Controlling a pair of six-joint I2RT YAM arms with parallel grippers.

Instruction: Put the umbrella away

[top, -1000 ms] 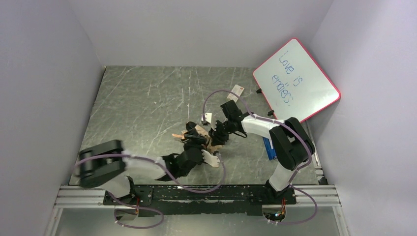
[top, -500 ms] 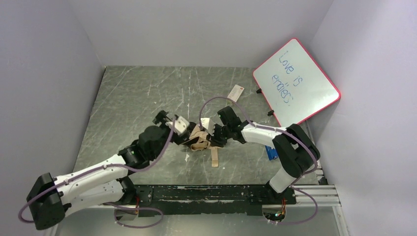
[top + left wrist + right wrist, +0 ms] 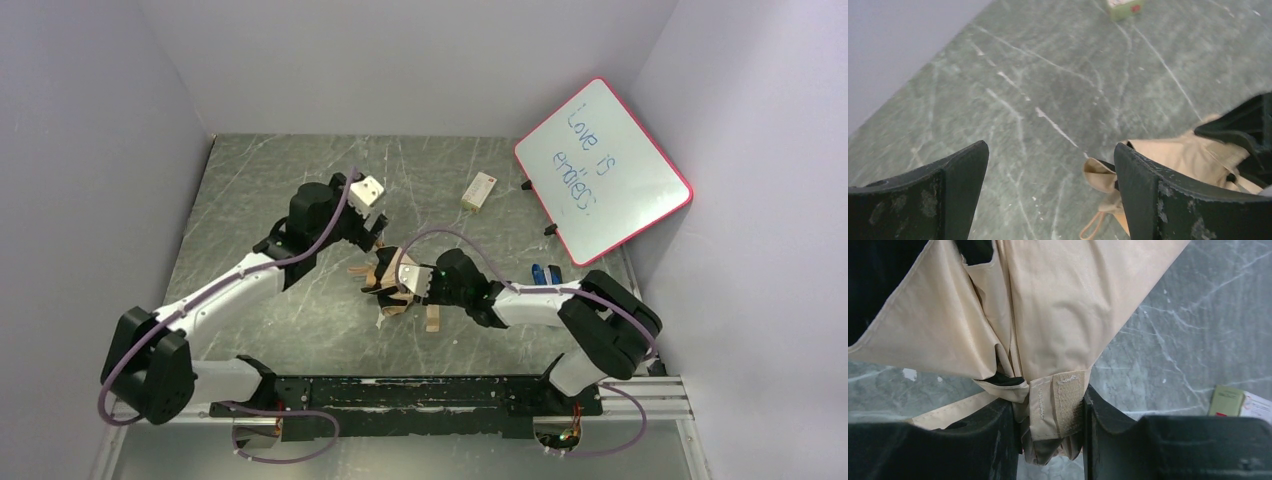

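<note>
The right pincer point(image 3: 1050, 412) is pinching the umbrella point(image 3: 398, 278) by bunched fabric on the tabletop point(image 3: 260, 180). The left pincer point(image 3: 1050, 165) is hovering wide open, empty. Gripping only loose cloth is probably risking a slip or the canopy unfurling.

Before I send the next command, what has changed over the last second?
The left gripper swung from the near side of the umbrella to its far left, fingers open, holding nothing. The right gripper stayed clamped on the umbrella's fabric and strap while its arm swung toward the near edge; the umbrella hardly shifted. The whiteboard and small box stayed put.
</note>
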